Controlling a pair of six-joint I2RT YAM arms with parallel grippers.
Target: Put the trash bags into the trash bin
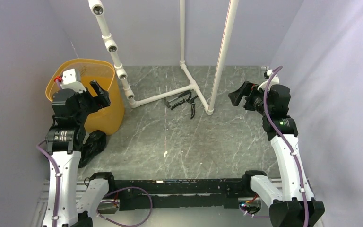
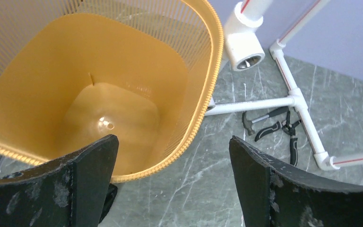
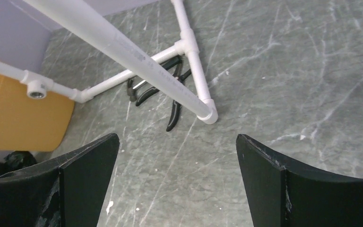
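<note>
The yellow-orange trash bin (image 1: pixel 109 113) stands at the far left, and its inside (image 2: pixel 75 56) holds nothing. The black trash bag (image 1: pixel 93 144) lies crumpled on the floor against the bin's near side, beside the left arm. A sliver of the bag shows under the bin rim in the left wrist view (image 2: pixel 108 201) and at the left edge of the right wrist view (image 3: pixel 4 163). My left gripper (image 1: pixel 98 94) is open and empty, raised over the bin's near right rim (image 2: pixel 174 156). My right gripper (image 1: pixel 237 97) is open and empty, held above the floor at the right (image 3: pixel 177 156).
A white PVC pipe frame (image 1: pixel 189 82) stands in the middle back, with an angled pipe of sockets (image 1: pixel 113 52) beside the bin. A hammer and pliers (image 1: pixel 186 101) lie on the floor by the frame's base. Purple walls close in on the left, right and back.
</note>
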